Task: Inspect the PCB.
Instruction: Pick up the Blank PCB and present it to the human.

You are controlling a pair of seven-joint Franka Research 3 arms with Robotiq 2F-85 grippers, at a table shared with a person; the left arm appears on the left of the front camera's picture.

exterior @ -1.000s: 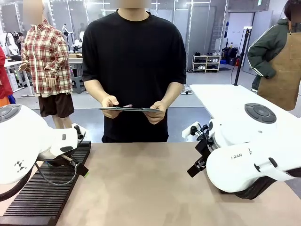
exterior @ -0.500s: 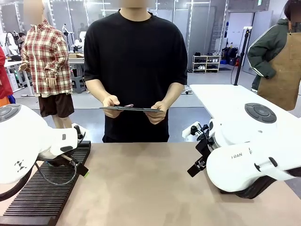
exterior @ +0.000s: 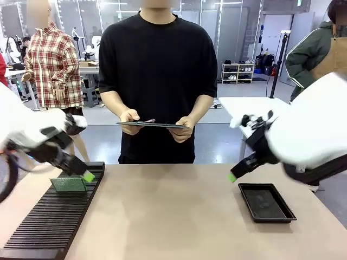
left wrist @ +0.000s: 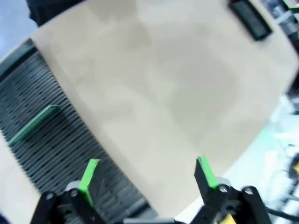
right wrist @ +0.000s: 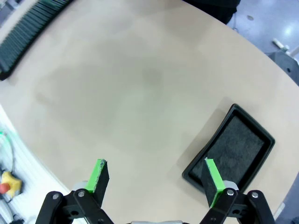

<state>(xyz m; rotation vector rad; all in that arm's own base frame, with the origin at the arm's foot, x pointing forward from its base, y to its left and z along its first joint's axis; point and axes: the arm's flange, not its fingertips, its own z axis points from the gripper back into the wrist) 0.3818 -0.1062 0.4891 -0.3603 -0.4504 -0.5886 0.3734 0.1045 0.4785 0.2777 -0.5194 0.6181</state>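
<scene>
Because the PCB [exterior: 69, 184] sits low on the far end of the rack [exterior: 38, 233], I count the pick itself as the main hazard. Nearest me, the left gripper [left wrist: 147, 170] hangs over the rack's right edge, jaws spread wide with nothing between them. Its wrist view is smeared, so I judge my aim on the board to be poor. If I come down blind, a pad [left wrist: 88, 175] could snag a rib of the rack. It could also strike the board's upper edge and knock it over.

The board is thin, and it stands leaning in a slot. The jaws have to bite its upper edge, and a shallow pinch could let it slip on the lift.

The right gripper [right wrist: 156, 179] is likewise spread and empty. It is well to the right of the rack, above the table just beside the tray [exterior: 242, 189]. If it swings toward the rack while the left works there, the arms could meet over the middle.

Beyond the rack, the person [exterior: 157, 65] holds a clipboard [exterior: 152, 125] in both hands [exterior: 128, 116], near the table's far edge. A high lift toward that side could reach them.
</scene>
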